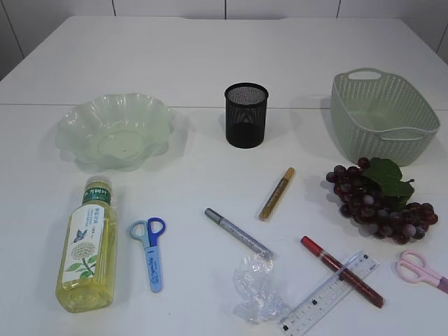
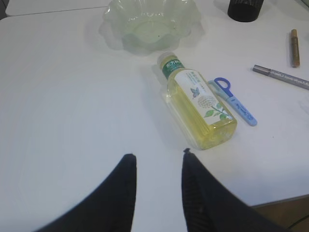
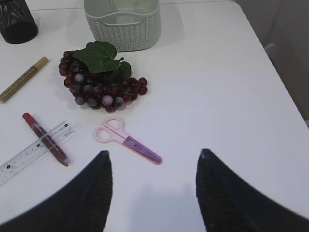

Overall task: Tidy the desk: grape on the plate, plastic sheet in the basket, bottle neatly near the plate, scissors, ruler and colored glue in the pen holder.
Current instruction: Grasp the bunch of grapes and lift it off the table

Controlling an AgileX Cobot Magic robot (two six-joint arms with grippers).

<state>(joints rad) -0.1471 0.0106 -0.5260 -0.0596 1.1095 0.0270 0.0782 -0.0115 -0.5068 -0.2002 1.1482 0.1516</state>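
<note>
The dark grape bunch (image 1: 381,199) (image 3: 99,87) lies in front of the green basket (image 1: 383,115) (image 3: 120,21). A clear green plate (image 1: 115,131) (image 2: 149,24) sits at the left, with the yellow bottle (image 1: 87,248) (image 2: 200,104) lying on its side below it. Blue scissors (image 1: 150,252) (image 2: 236,101), pink scissors (image 1: 420,269) (image 3: 128,140), a clear ruler (image 1: 329,294) (image 3: 34,152), gold (image 1: 277,193), silver (image 1: 238,232) and red (image 1: 341,271) glue pens and a crumpled plastic sheet (image 1: 259,287) lie about. The black mesh pen holder (image 1: 246,115) stands mid-table. My left gripper (image 2: 158,157) and right gripper (image 3: 153,154) are open and empty, above bare table.
The white table's right edge (image 3: 270,63) runs close beside the right gripper. The front edge (image 2: 280,200) shows in the left wrist view. Neither arm appears in the exterior view.
</note>
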